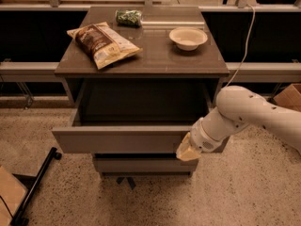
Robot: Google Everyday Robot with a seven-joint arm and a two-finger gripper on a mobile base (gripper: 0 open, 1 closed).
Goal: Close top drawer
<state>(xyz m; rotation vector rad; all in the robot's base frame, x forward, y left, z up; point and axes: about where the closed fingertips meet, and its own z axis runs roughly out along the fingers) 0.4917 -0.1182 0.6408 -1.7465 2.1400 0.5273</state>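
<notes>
The drawer is the uppermost one in the cabinet. It stands part way out, its front well forward of the cabinet's face. The front is a plain flat grey panel with no handle, wide and shallow. Behind it the grey side walls run back into the cabinet. The view down into the box is steep and dark, showing only a narrow strip of grey inner wall, so what lies inside cannot be told.

The gripper is at the right end of the drawer front, its tan tip against the panel's lower right corner. Whether it is open or closed cannot be told. The white arm reaches in from the right.

Just beneath the drawer a lower front of the same plain grey sits further back.

On the cabinet top a pale bowl stands right of centre, showing only its own smooth inside. A chip bag lies flat on the left half, and a small green packet lies near the back edge, apart from both.

A white cable hangs behind the cabinet's right side. A cardboard box is at the far right, and a black bar lies on the speckled floor at lower left.
</notes>
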